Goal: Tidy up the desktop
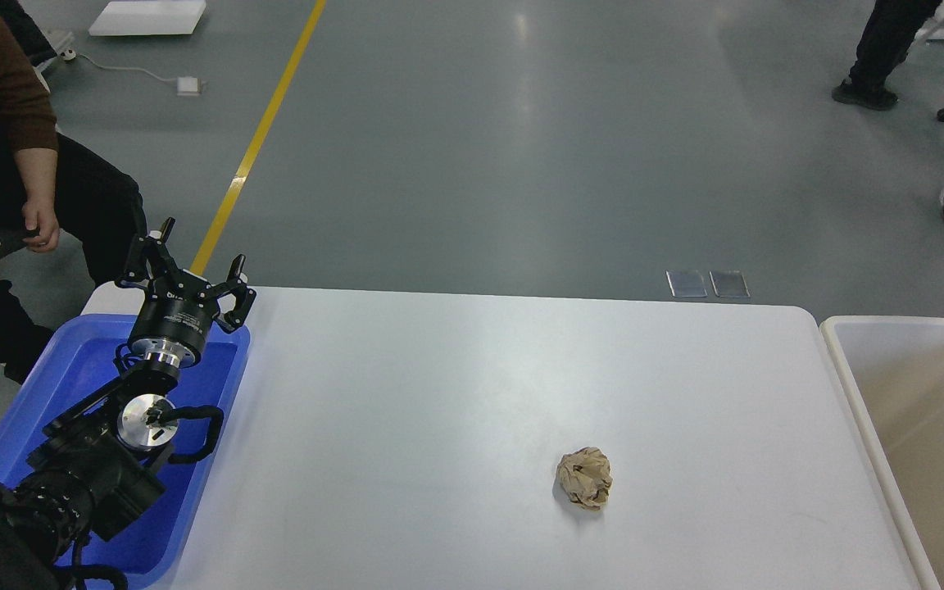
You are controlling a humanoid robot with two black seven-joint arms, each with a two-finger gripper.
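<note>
The desktop (456,393) is a wide white tabletop with rounded corners. A crumpled brown paper ball (584,478) lies on it, right of centre and near the front. My left gripper (192,264) is open and empty, held above the far end of the blue tray (38,401) at the table's left edge, far from the paper ball. My right arm and gripper are out of view.
A beige tub (849,385) stands against the table's right edge. A seated person (38,188) is close behind the left corner. Other people's legs show on the grey floor at the far right.
</note>
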